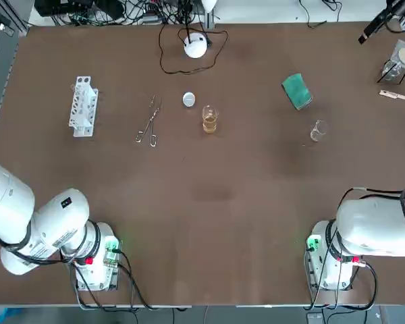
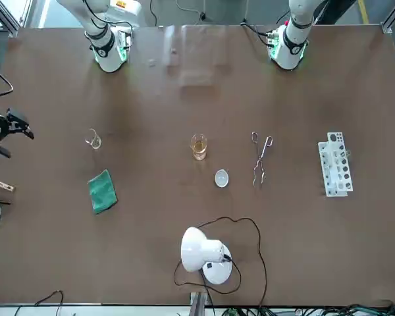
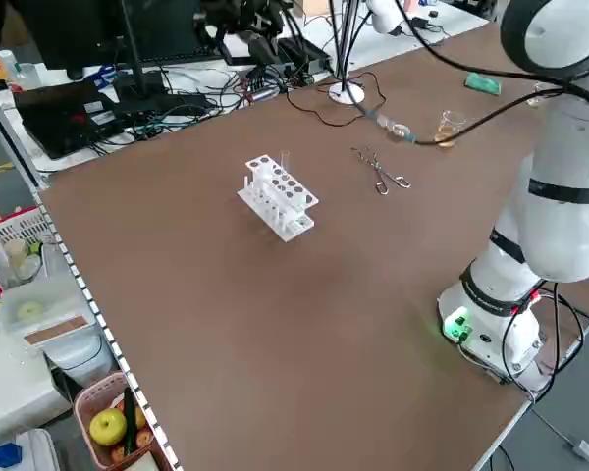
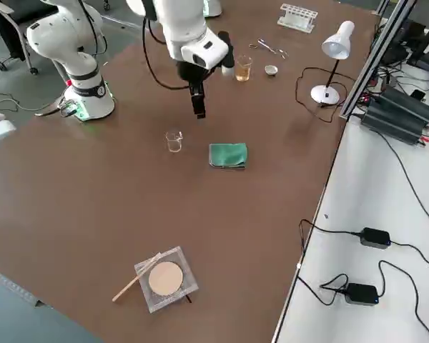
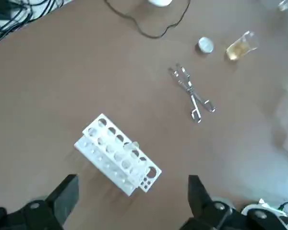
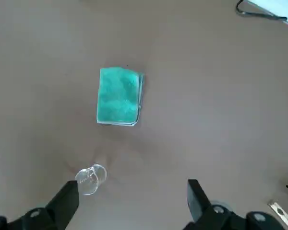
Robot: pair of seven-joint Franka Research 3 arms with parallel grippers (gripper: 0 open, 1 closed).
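We hold nothing; both arms hang high.
Our left gripper [image 5: 132,196] hovers over the white tube rack [image 5: 117,160], fingers spread and empty. Our right gripper [image 6: 132,199], also spread, hovers over the small glass beaker [image 6: 90,179], with the green cloth [image 6: 119,96] just beyond, so all stand free.

Nothing is legible: a dark mark on the left arm [image 1: 66,202], at 8 o'clock, and faint print on the small beaker [image 6: 90,178] are unreadable.
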